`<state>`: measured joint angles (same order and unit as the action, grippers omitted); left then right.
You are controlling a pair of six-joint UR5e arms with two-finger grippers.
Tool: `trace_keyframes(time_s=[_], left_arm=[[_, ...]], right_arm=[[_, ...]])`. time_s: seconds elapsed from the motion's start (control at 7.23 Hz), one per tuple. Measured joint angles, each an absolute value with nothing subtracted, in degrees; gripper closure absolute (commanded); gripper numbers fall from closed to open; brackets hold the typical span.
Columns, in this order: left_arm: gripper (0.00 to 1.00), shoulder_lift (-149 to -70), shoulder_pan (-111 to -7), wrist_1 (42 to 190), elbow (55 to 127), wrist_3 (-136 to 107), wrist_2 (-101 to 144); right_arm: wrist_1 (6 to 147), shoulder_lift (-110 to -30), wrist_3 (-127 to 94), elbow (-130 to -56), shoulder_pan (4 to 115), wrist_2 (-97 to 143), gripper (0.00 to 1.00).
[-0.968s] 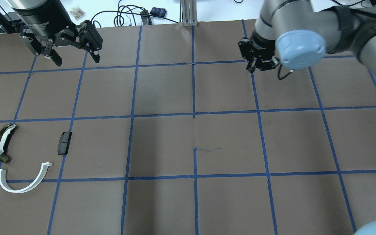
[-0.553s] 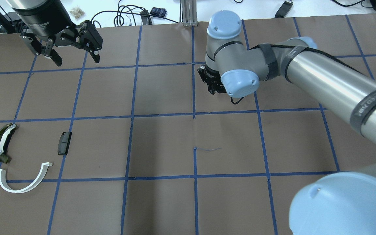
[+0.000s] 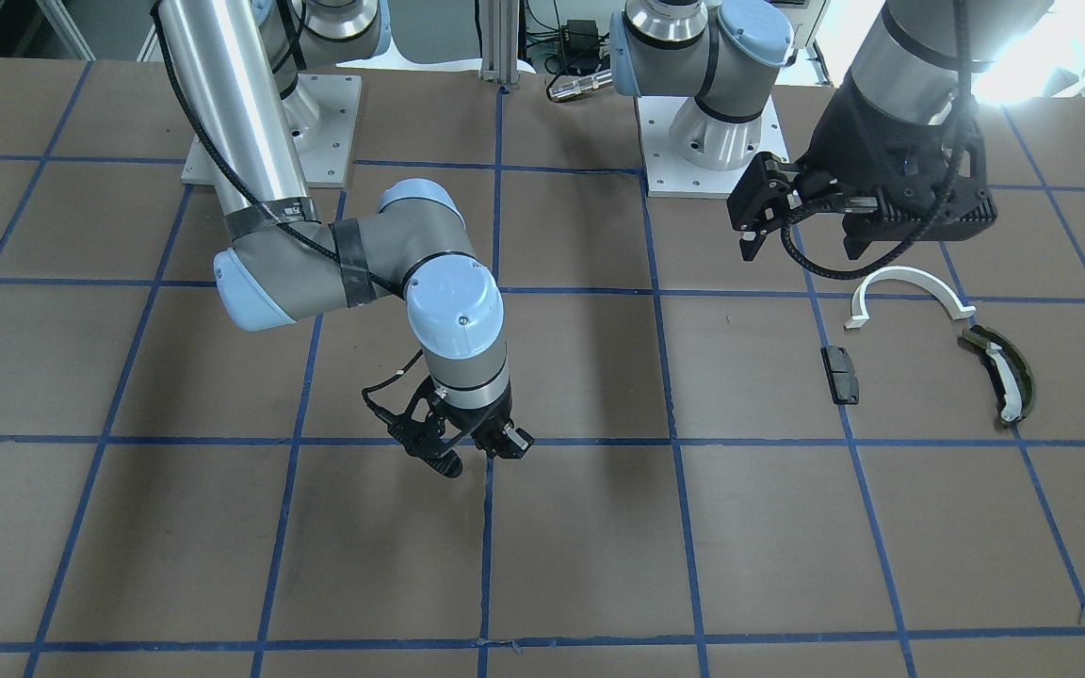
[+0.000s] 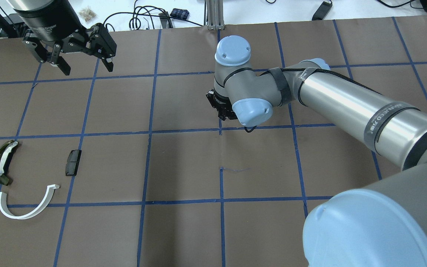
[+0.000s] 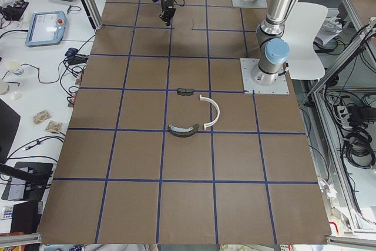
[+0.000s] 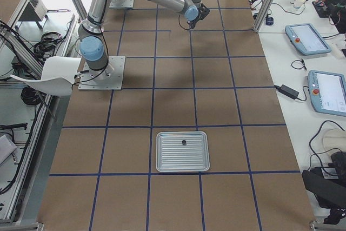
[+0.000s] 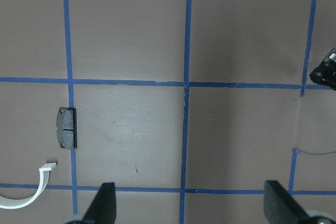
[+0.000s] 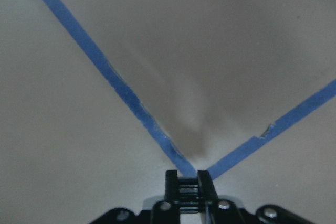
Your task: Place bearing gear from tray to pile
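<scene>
The right gripper (image 8: 189,181) is pinched closed over mid-table; any held part is hidden. A speck, perhaps the gear (image 6: 184,142), is seen on the tray (image 6: 167,159). The left gripper (image 4: 87,69) is spread wide, touching nothing, with the pile (image 4: 73,162) at its six o'clock.

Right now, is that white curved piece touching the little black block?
No, the white half-ring lies apart from the black block.
</scene>
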<state>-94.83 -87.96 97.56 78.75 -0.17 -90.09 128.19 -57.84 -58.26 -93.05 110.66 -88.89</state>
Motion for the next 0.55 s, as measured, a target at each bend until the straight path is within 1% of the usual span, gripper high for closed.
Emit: trace_keyframes(time_s=[0.28,0.55], left_arm=[[0.00,-94.83,-87.94,97.62,78.75,-0.18,-90.09],[0.00,-94.83,-87.96,97.59,78.75,-0.18,-90.09]], right_arm=[[126.95,-59.28,-54.41,-93.26,110.22,-92.88,0.00],[122.03,-63.83,-44.22,-93.33,105.30,-94.65,0.00]])
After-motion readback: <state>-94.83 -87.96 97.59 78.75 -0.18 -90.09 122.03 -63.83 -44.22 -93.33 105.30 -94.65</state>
